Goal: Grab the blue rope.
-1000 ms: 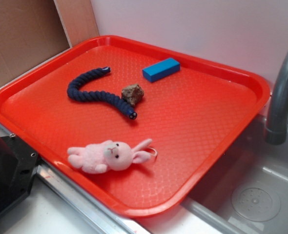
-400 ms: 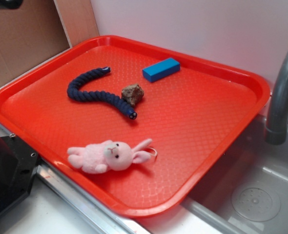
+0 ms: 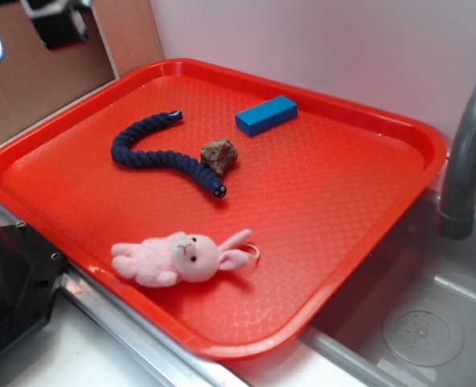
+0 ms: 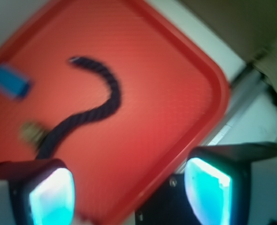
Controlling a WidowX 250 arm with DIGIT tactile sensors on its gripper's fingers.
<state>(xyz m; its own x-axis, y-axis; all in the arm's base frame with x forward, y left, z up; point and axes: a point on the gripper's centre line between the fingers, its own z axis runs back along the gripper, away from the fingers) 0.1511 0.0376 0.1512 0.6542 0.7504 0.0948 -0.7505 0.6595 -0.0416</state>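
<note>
The blue rope (image 3: 153,153) lies curved on the left half of the red tray (image 3: 327,193), its near capped end beside a brown rock. In the wrist view the blue rope (image 4: 94,108) appears as a blurred hook shape on the tray (image 4: 176,93), far below. My gripper (image 3: 24,28) hangs high at the top left corner of the exterior view, above and left of the tray's edge, well away from the rope. Its glowing pads (image 4: 51,197) stand wide apart around my gripper (image 4: 129,194), open with nothing between them.
A brown rock (image 3: 219,155) touches the rope's near end. A bright blue block (image 3: 266,114) lies at the tray's back, a pink plush bunny (image 3: 181,256) at its front. A grey faucet (image 3: 464,161) and sink (image 3: 419,330) are to the right, a black box (image 3: 12,282) at lower left.
My gripper has come into the exterior view at the top left and moved lower into frame. The rope, rock, block and bunny have not moved.
</note>
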